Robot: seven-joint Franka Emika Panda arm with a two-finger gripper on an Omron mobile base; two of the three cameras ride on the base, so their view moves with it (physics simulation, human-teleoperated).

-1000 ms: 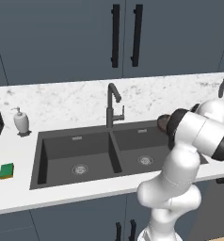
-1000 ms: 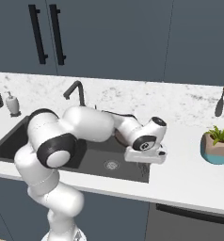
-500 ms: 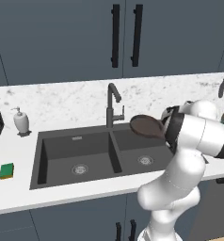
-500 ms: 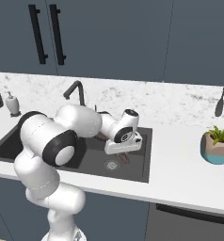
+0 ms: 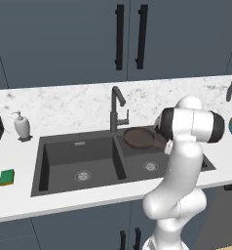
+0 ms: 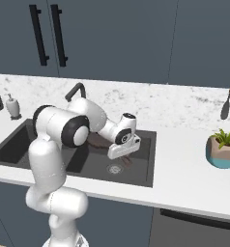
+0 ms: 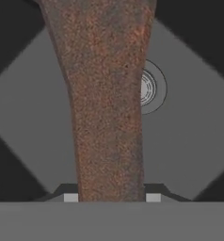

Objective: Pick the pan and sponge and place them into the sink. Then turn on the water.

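The reddish-brown pan hangs level over the right basin of the dark grey sink, close to the faucet. My gripper is shut on the pan's handle. In the hand view that handle runs up the middle, with the basin's drain beneath it. From the right base camera, the gripper sits above the right basin, and the pan is partly hidden behind the arm. The green and yellow sponge lies on the counter left of the sink.
The dark faucet rises behind the divider, next to the pan. A white soap dispenser stands at the back left. A potted plant and hanging utensils are on the right. Dark cabinets hang above.
The pan has travelled left above the right basin and come down a little, still in my gripper. The sponge has not moved.
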